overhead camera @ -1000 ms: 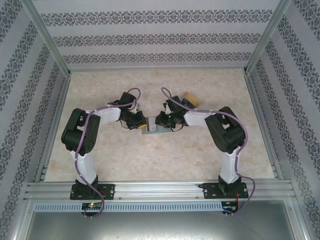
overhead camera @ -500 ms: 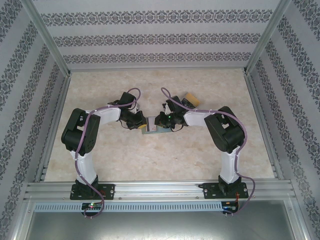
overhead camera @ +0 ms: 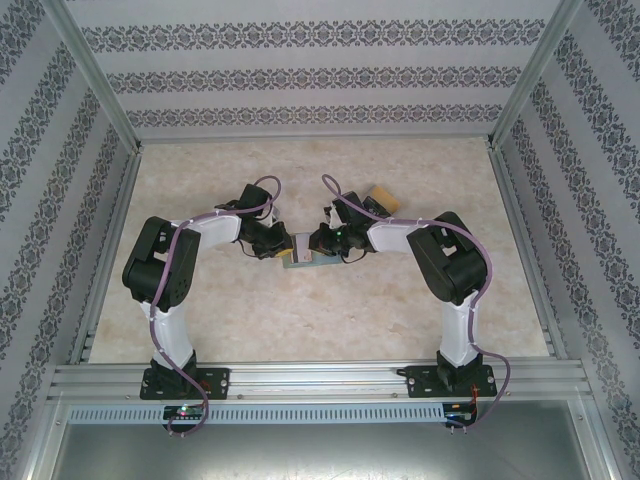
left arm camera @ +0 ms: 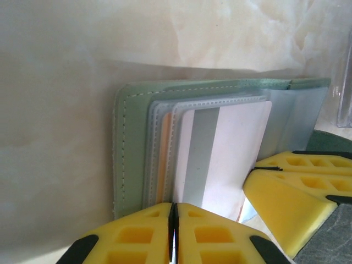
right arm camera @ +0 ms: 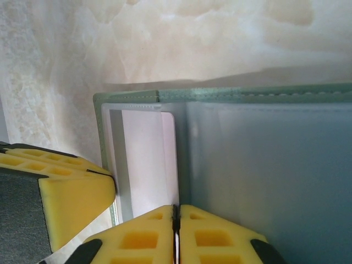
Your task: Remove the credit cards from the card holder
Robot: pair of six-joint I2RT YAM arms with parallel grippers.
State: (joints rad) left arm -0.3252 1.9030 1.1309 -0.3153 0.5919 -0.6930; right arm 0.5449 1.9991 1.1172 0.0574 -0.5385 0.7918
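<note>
top view / card holder: sage-green card holder [overhead camera: 305, 262] lies flat near the middle of the table [overhead camera: 300, 330], well apart from every edge.
top view / grippers: left gripper [overhead camera: 283, 247] and right gripper [overhead camera: 314, 243] meet nose to nose over the holder's far part, with a pale patch between them.
top view / other: tan item [overhead camera: 386, 197] sits beyond the right arm toward the table's far edge; too small to identify.
left wrist / left gripper: the yellow fingers [left arm camera: 137, 236] are pressed flat together with nothing visible in the seam. The tips are at the cards; I cannot tell if they touch them.
left wrist / card holder: it lies open [left arm camera: 129, 148] with white stitching along the green border and clear slots [left arm camera: 157, 115] stacked inside.
left wrist / cards: pale pink card [left arm camera: 236, 148] with a grey stripe [left arm camera: 201, 154] is on top. An orange edge [left arm camera: 163, 159] shows in a slot to its left. No print is legible.
left wrist / right gripper: its fingers are closed side by side, tips [left arm camera: 252, 175] right at the pink card's lower right edge.
right wrist / right gripper: the yellow fingers [right arm camera: 220, 236] are closed tight, the seam in line with the pink card's right edge.
right wrist / card: the pink card [right arm camera: 148, 159] sits in the holder's left-hand part, just left of the fold.
right wrist / card holder: a clear-fronted green panel [right arm camera: 275, 165] lies to the right.
right wrist / left gripper: one yellow finger [right arm camera: 77, 192] is just beside the holder's left edge.
</note>
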